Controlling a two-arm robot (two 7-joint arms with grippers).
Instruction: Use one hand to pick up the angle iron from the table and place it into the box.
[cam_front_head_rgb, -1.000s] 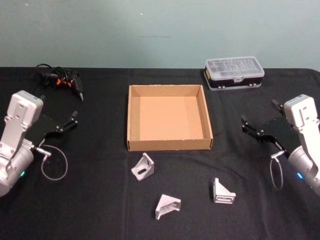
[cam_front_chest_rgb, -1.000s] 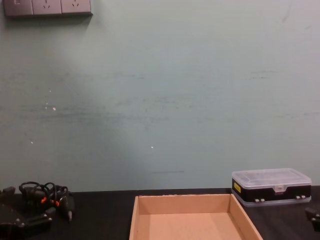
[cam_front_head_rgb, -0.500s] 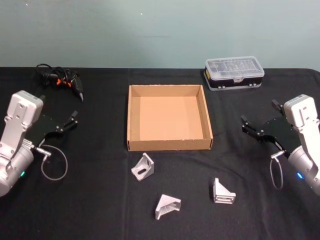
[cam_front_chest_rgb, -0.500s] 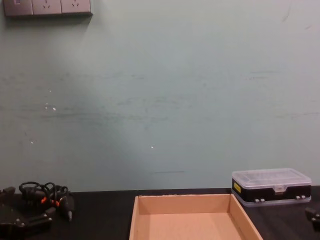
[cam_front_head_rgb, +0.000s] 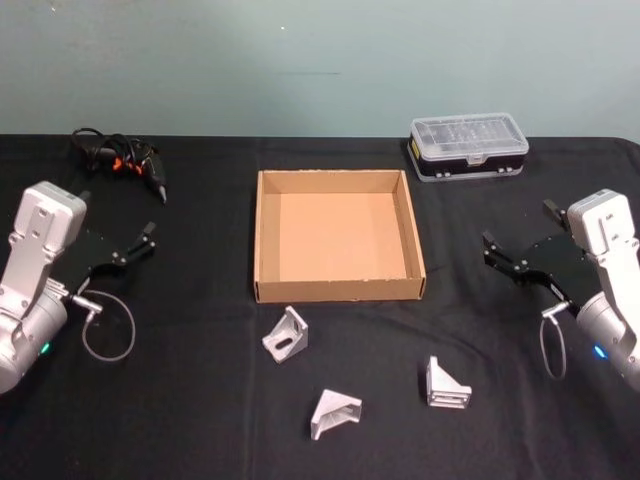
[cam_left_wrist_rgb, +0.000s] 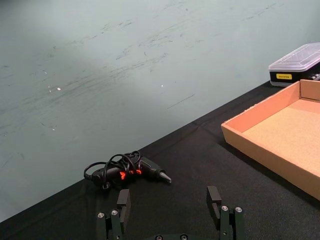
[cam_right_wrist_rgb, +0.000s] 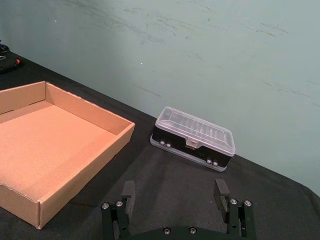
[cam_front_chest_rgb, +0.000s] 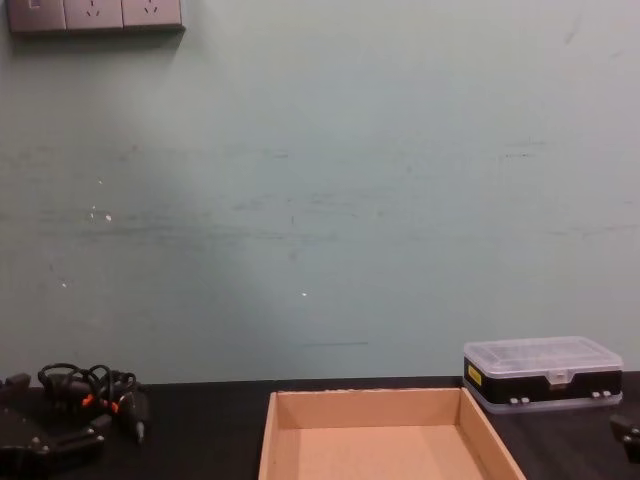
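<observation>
Three silver angle irons lie on the black table (cam_front_head_rgb: 180, 400) in front of the box: one (cam_front_head_rgb: 286, 335) near the box's front left corner, one (cam_front_head_rgb: 334, 413) closest to me, one (cam_front_head_rgb: 446, 384) to the right. The tan cardboard box (cam_front_head_rgb: 338, 292) sits at the table's middle with nothing inside; it also shows as the box (cam_front_chest_rgb: 285, 405), the box (cam_left_wrist_rgb: 260, 150) and the box (cam_right_wrist_rgb: 100, 155). My left gripper (cam_front_head_rgb: 148, 238) hovers open at the far left, and the left gripper (cam_left_wrist_rgb: 170, 200) holds nothing. My right gripper (cam_front_head_rgb: 516, 246) hovers open at the far right, and the right gripper (cam_right_wrist_rgb: 174, 192) holds nothing.
A clear-lidded black plastic case (cam_front_head_rgb: 468, 146) stands behind the box to the right. A black tool with a coiled cable (cam_front_head_rgb: 125, 160) lies at the back left. Bare table lies between each gripper and the box.
</observation>
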